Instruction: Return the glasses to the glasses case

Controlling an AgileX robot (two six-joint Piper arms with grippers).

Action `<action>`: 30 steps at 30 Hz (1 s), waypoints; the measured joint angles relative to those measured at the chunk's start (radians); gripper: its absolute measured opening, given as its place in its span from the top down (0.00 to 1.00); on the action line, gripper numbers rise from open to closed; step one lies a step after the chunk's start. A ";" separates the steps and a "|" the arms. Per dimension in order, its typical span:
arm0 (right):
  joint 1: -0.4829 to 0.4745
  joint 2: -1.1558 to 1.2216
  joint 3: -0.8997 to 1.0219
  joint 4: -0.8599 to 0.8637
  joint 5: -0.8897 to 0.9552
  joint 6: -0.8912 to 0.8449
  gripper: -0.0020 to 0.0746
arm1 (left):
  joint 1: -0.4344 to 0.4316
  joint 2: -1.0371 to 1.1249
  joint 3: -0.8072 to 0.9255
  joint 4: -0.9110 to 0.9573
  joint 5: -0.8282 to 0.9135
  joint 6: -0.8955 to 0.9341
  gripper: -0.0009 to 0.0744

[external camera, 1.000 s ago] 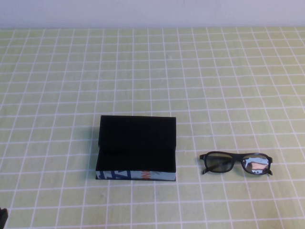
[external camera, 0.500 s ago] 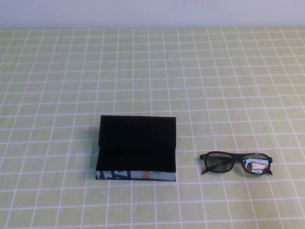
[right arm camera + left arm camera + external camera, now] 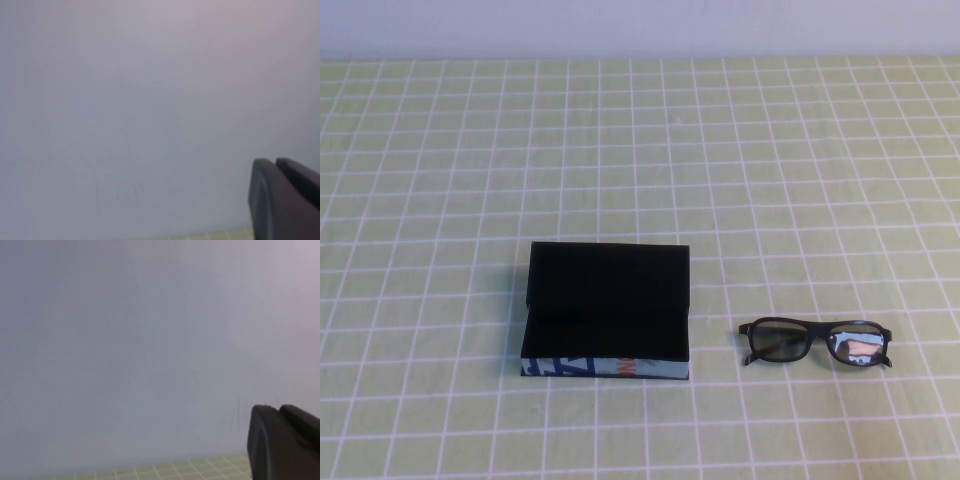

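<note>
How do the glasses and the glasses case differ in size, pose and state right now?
The glasses case is wider and boxier than the glasses. The case stands open, lid raised at the back; the glasses lie flat on the tablecloth, outside it, to its right. The case's front is printed blue, white and orange; the glasses are plain black. Both are mostly black. Left gripper and right gripper face the wall.

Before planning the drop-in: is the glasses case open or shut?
Open: the glasses case has its lid raised, black lining exposed, nothing inside. The glasses lie right of it. Left gripper and right gripper face the wall.
</note>
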State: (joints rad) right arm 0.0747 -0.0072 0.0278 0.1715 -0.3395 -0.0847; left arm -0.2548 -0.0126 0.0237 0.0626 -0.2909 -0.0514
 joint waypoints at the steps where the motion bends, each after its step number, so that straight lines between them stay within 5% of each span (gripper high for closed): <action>1: 0.000 0.000 0.000 0.000 -0.022 0.000 1.00 | 0.000 0.000 0.000 0.000 -0.007 0.000 0.99; 9: 0.000 -0.002 0.000 0.004 -0.353 0.035 1.00 | 0.000 0.000 0.000 0.002 -0.289 -0.157 0.99; 15: 0.000 -0.008 -0.155 0.008 -0.319 0.158 1.00 | 0.000 -0.002 -0.031 0.000 -0.475 -0.213 0.99; 24: 0.000 0.153 -0.599 0.010 0.102 0.183 1.00 | 0.000 0.018 -0.393 0.008 -0.124 -0.158 0.99; 30: 0.000 0.442 -0.851 0.010 0.444 0.183 1.00 | 0.000 0.180 -0.616 0.008 0.308 -0.156 0.99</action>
State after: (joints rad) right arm 0.0747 0.4352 -0.8234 0.1814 0.1043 0.0981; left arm -0.2548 0.1678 -0.5920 0.0702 0.0166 -0.2074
